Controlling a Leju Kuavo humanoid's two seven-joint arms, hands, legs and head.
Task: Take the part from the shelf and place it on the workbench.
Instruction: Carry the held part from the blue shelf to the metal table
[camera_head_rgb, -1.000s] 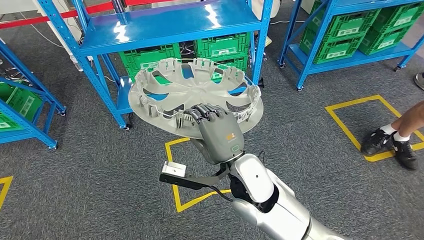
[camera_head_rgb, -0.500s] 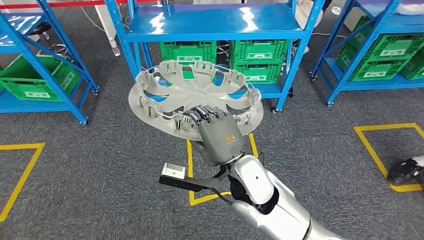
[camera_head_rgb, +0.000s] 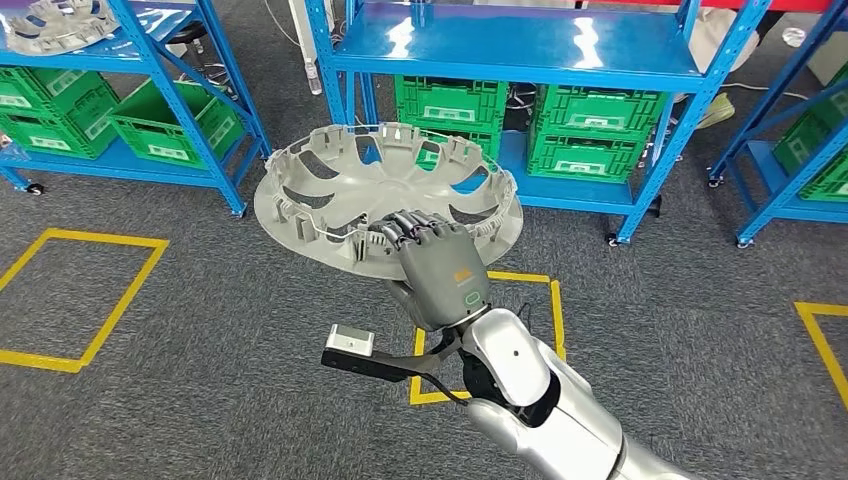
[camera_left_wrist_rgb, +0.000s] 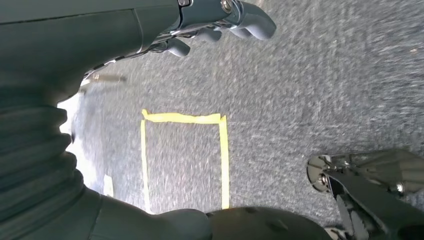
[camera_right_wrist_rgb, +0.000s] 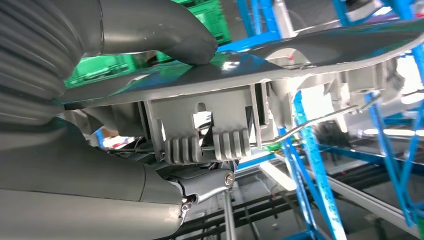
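Head view, your right hand (camera_head_rgb: 437, 272) is gripping the grey wheel-cover part (camera_head_rgb: 385, 190) by its near rim, fingers (camera_head_rgb: 408, 229) curling over it, above the carpet before blue shelves (camera_head_rgb: 520, 45), left hand (camera_left_wrist_rgb: 220, 20) curling loosely, holding nothing.

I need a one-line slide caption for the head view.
Right robot hand holds a grey wheel cover before blue shelves.
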